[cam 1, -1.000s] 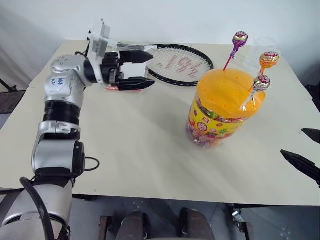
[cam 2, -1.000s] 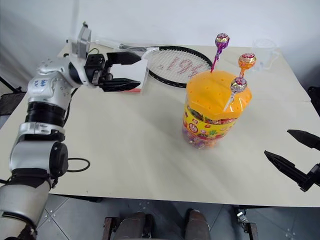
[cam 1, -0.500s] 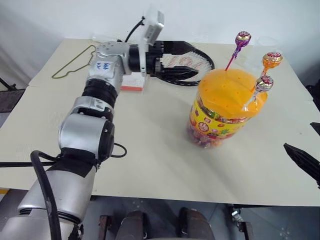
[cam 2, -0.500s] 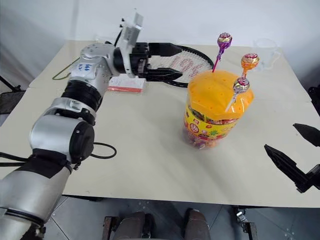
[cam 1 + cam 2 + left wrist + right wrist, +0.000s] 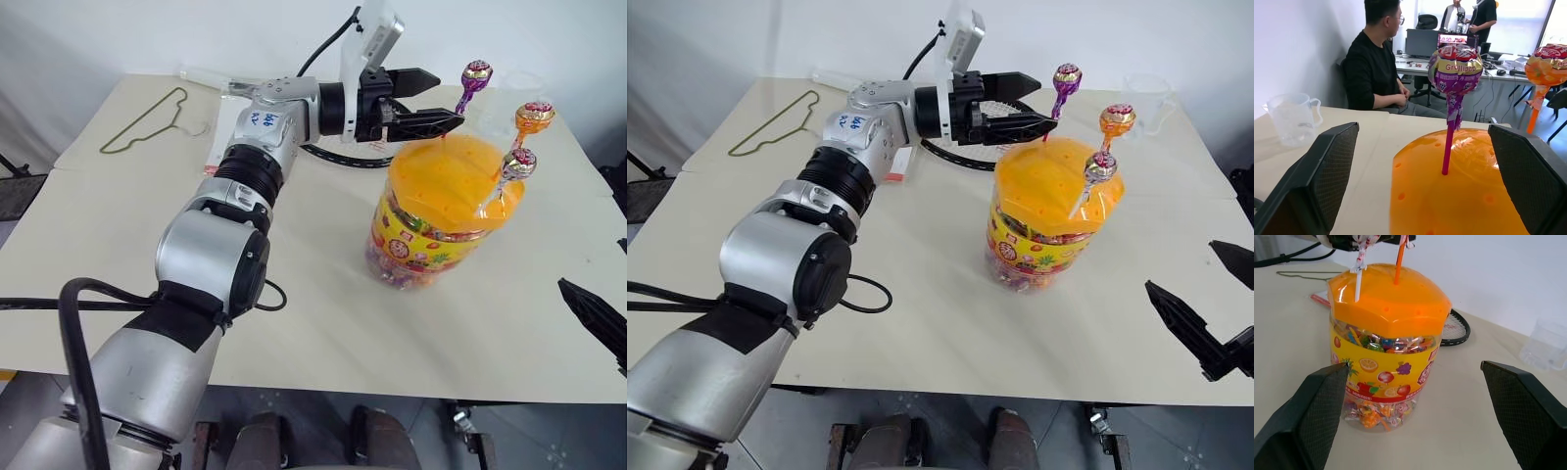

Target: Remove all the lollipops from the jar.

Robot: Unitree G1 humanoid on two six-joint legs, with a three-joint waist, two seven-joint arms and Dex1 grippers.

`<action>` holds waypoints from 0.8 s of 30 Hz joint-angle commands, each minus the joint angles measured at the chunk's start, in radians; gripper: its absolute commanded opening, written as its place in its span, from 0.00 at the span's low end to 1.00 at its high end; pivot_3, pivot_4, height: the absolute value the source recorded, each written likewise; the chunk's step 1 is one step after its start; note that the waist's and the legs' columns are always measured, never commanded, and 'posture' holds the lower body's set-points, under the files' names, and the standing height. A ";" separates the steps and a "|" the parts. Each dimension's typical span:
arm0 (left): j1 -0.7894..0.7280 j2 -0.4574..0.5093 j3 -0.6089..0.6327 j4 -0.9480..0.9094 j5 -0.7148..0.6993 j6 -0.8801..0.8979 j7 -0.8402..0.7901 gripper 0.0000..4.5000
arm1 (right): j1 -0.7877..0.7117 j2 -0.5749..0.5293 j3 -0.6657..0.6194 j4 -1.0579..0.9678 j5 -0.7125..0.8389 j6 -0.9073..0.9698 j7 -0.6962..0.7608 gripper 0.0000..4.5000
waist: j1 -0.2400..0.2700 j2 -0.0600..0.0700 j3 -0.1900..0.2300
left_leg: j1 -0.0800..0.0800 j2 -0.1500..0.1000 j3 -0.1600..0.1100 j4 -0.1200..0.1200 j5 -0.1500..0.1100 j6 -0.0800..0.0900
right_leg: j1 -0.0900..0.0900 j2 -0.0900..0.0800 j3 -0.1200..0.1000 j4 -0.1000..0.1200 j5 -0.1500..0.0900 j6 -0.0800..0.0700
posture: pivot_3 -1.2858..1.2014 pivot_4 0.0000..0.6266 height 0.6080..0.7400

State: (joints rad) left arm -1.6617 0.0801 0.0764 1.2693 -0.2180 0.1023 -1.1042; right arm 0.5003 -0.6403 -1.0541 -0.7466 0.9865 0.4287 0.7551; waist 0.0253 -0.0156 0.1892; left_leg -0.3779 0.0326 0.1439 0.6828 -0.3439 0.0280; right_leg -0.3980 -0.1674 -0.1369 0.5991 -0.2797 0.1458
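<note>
- Jar stands on the surface; three lollipops stick up from its orange lid.
- Left jaws wide open, empty, beside the purple lollipop.
- Right jaws open, empty, near the surface's edge.

I count three lollipops standing in the jar lid: a purple one, an orange one and a silvery-pink one. Behind that one jar I see one racket, one wire hanger and one clear cup.
</note>
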 commanded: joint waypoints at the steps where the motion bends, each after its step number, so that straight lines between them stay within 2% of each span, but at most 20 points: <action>1: -0.045 -0.021 0.010 -0.015 0.012 0.009 -0.008 1.00 | 0.020 0.012 -0.019 -0.033 0.018 -0.034 -0.015 1.00 | 0.002 0.000 0.000 | 0.000 0.000 0.000 0.000 0.000 0.000 | 0.000 0.000 0.000 0.000 0.000 0.000 | 0.52 0.24 1.00; 2: -0.044 -0.027 0.013 -0.017 0.010 -0.002 -0.010 1.00 | 0.022 0.013 -0.020 -0.035 0.021 -0.038 -0.018 1.00 | 0.002 0.000 0.000 | 0.000 0.000 0.000 0.000 0.000 0.000 | 0.000 0.000 0.000 0.000 0.000 0.000 | 0.52 0.24 1.00; 3: -0.047 -0.032 0.010 -0.015 0.016 -0.002 -0.012 0.91 | 0.022 0.010 -0.024 -0.039 0.026 -0.041 -0.024 1.00 | 0.001 0.000 0.000 | 0.000 0.000 0.000 0.000 0.000 0.000 | 0.000 0.000 0.000 0.000 0.000 0.000 | 0.52 0.24 1.00; 5: -0.053 -0.040 0.008 -0.013 0.023 0.007 -0.009 0.80 | 0.023 0.004 -0.030 -0.042 0.033 -0.047 -0.033 1.00 | 0.001 0.000 0.000 | 0.000 0.000 0.000 0.000 0.000 0.000 | 0.000 0.000 0.000 -0.001 0.000 0.000 | 0.52 0.24 1.00; 16: -0.101 -0.046 0.049 -0.022 0.017 0.027 -0.004 0.02 | 0.019 -0.013 -0.034 -0.042 0.035 -0.067 -0.064 1.00 | 0.002 0.000 0.000 | -0.001 0.000 0.000 0.000 0.000 0.001 | 0.000 0.000 0.000 -0.002 0.000 0.001 | 0.52 0.24 1.00; 24: -0.170 -0.020 0.119 -0.017 -0.001 0.041 0.115 0.00 | 0.003 -0.042 -0.032 -0.024 0.037 -0.063 -0.066 1.00 | 0.001 0.000 0.000 | -0.001 0.000 0.000 0.000 -0.001 0.001 | 0.000 0.000 0.000 -0.003 0.001 0.001 | 0.52 0.24 1.00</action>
State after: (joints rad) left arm -1.7901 0.0536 0.1788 1.2696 -0.1975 0.1458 -1.0138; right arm 0.5052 -0.6706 -1.0566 -0.7717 1.0086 0.3894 0.6971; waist 0.0260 -0.0156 0.1892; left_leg -0.3794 0.0321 0.1437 0.6828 -0.3446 0.0292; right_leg -0.3980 -0.1674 -0.1369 0.5961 -0.2790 0.1472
